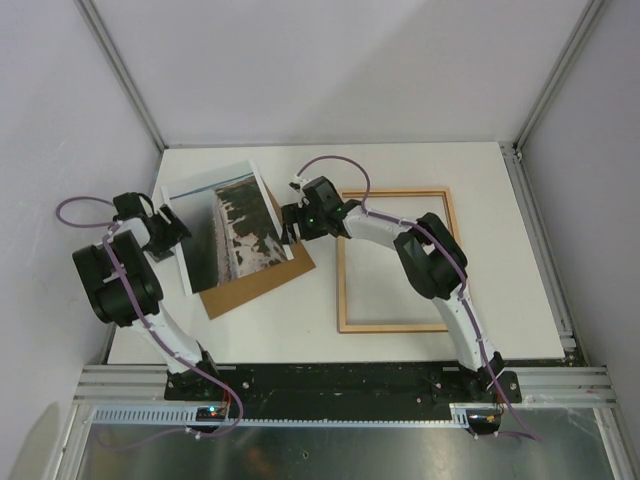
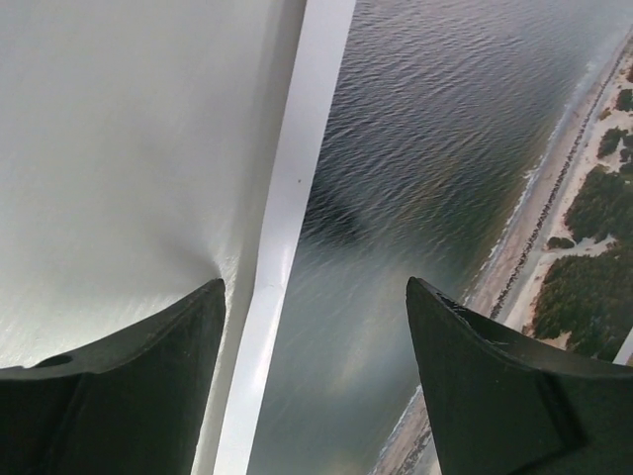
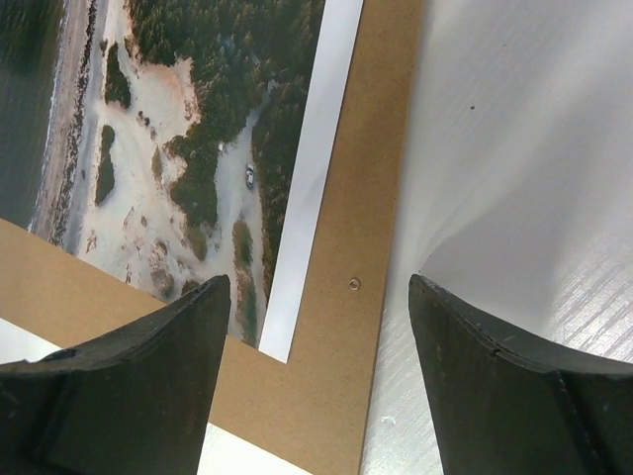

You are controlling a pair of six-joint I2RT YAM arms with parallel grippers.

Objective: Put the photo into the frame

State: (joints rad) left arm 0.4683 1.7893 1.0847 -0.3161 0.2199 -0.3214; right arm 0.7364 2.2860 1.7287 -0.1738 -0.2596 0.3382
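Observation:
The photo (image 1: 228,232), an aerial coastline print with a white border, lies at the table's left, partly on a brown board. My left gripper (image 1: 178,232) hovers at its left edge. In the left wrist view the open left gripper (image 2: 315,297) straddles the photo's white border (image 2: 287,198), with water print (image 2: 425,148) to the right. My right gripper (image 1: 288,228) is at the photo's right side. In the right wrist view it (image 3: 316,297) stands open above the photo's corner (image 3: 198,119). The wooden frame (image 1: 395,326) lies flat to the right, holding nothing.
A brown backing board (image 1: 262,285) lies under the photo, its corner with a small eyelet (image 3: 353,284) below my right gripper. White walls and metal posts enclose the table. A metal rail (image 1: 340,378) runs along the near edge.

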